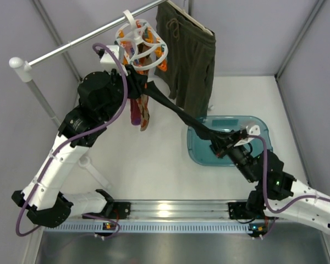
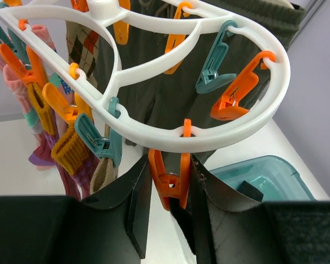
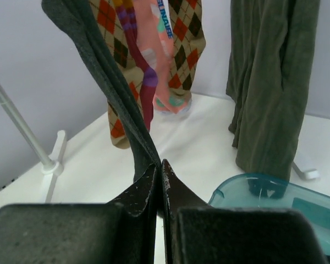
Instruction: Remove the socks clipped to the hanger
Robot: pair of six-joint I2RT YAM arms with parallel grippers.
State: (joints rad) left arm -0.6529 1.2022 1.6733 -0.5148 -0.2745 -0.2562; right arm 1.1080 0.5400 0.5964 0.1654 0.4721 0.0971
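Note:
The white ring hanger (image 1: 140,47) hangs from the rail, with orange and teal pegs around it. My left gripper (image 2: 168,203) is shut on an orange peg (image 2: 169,181) under the ring (image 2: 236,132), one finger on each side. That peg holds the top of a black sock (image 2: 190,220). The black sock (image 1: 176,110) stretches taut down to my right gripper (image 1: 215,136), which is shut on its lower end (image 3: 99,60). Argyle (image 3: 184,44), maroon and pink (image 3: 159,55) socks hang clipped behind it.
Olive trousers (image 1: 190,60) hang on a slim hanger just right of the ring. A teal bin (image 1: 258,126) sits on the table under my right gripper. The rail's white post (image 1: 41,102) and foot stand at the left.

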